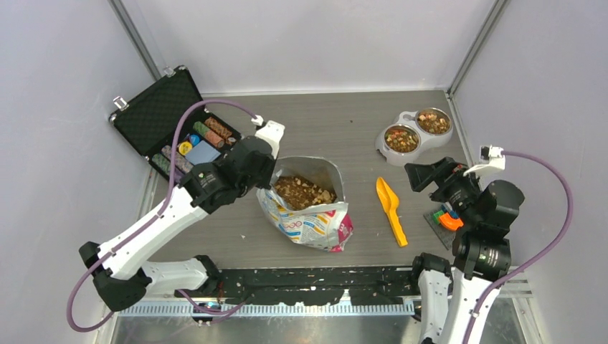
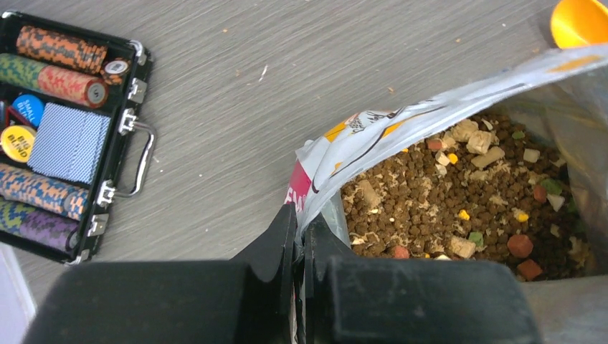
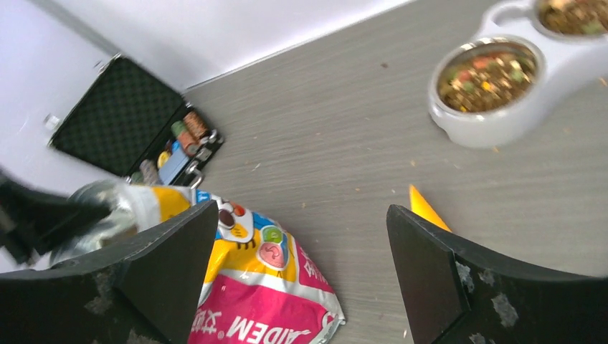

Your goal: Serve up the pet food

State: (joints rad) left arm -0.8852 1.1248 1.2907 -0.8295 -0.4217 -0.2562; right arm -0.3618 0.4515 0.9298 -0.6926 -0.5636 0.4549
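The left gripper (image 2: 300,242) clenches the nine o'clock rim of the white and pink printed foil bag (image 2: 401,118) of brown kibble pieces (image 2: 430,201); the right gripper (image 3: 301,272) gapes, released.

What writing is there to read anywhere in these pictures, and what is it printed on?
"BIG BLIND": yellow button in the poker chip case.
"BLIND", with the word above it unclear: blue button beside it.
"AIDEM": pink band of the food bag.
Black print on the bag rim: too blurred to read.
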